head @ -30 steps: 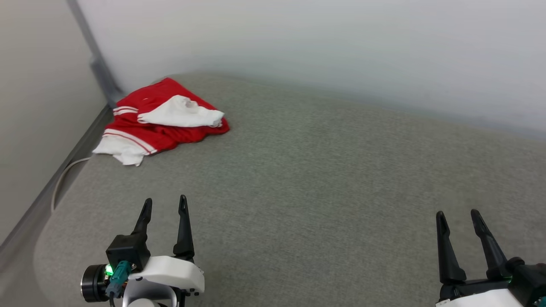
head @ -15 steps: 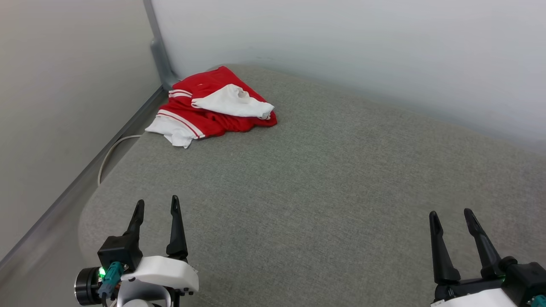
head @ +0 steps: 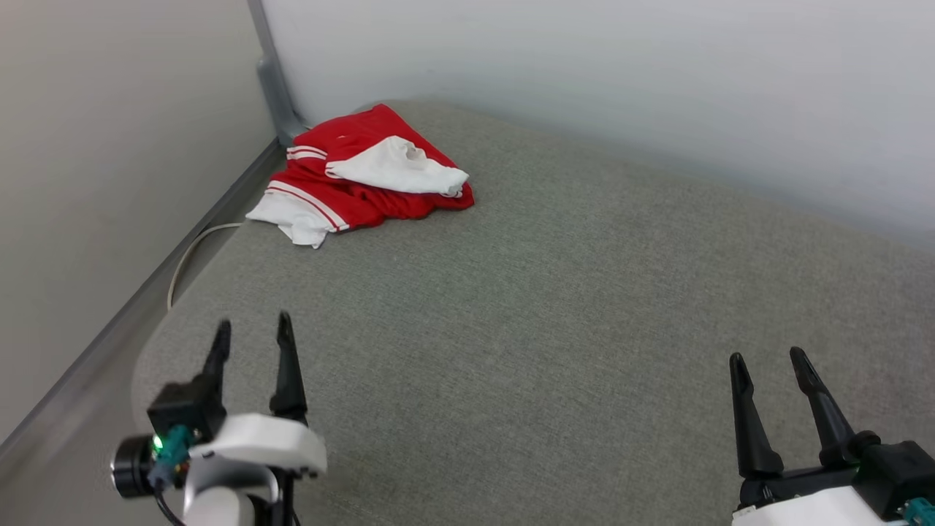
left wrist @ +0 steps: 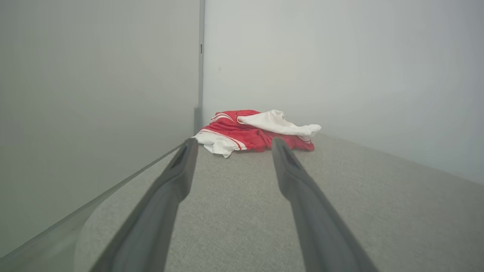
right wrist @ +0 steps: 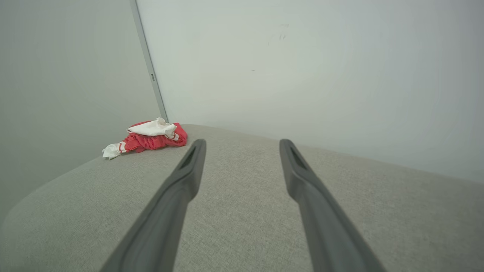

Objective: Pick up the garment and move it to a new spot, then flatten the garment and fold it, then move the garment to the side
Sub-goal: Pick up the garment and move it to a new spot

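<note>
The garment (head: 343, 183), a red T-shirt with white sleeves and striped trim, lies crumpled at the far left corner of a grey padded surface (head: 526, 307). In the left wrist view the garment (left wrist: 249, 134) sits straight ahead, beyond the fingertips. From the right wrist it appears as a small red heap (right wrist: 151, 139) far off to the left. My left gripper (head: 252, 329) hovers open over the near left of the surface, well short of the shirt. My right gripper (head: 765, 358) is open at the near right, with nothing between its fingers.
Pale walls (head: 584, 88) close the surface at the back and left, meeting at a grey corner post (head: 270, 80). A light cable (head: 186, 259) runs in the gap between the left wall and the surface's rounded left edge.
The head camera swung, shifting the whole scene right in the picture. My left gripper has risen a little in the frame, toward the shirt. The garment itself lies as before.
</note>
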